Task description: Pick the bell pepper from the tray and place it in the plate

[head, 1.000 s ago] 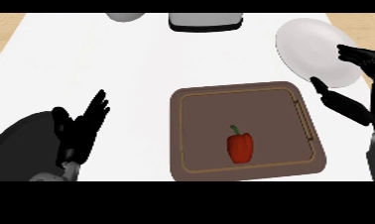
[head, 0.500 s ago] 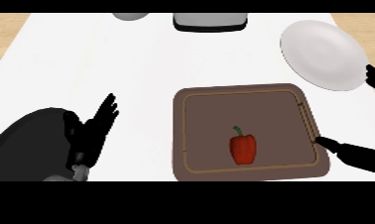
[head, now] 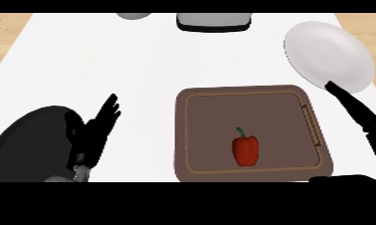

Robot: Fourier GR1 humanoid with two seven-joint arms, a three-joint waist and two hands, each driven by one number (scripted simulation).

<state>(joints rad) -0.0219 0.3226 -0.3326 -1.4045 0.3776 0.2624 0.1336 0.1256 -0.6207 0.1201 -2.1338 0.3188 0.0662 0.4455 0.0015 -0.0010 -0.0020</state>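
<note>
Small red bell pepper (head: 245, 150) lying in dark brown rectangular tray (head: 183, 134), left of right hand (head: 352, 107), its fingers straight and empty, round white plate (head: 328, 56) beyond its fingertips, left hand (head: 95, 132) spread, holding nothing.

A single camera is looking steeply down from the robot's head onto the white counter (head: 110, 59), facing forward. It is sitting near enough that the tray (head: 180, 134) is filling the lower middle, the plate (head: 323, 55) is reaching the right edge, and the left hand (head: 99, 129) and right hand (head: 352, 107) are showing low at the sides.
</note>
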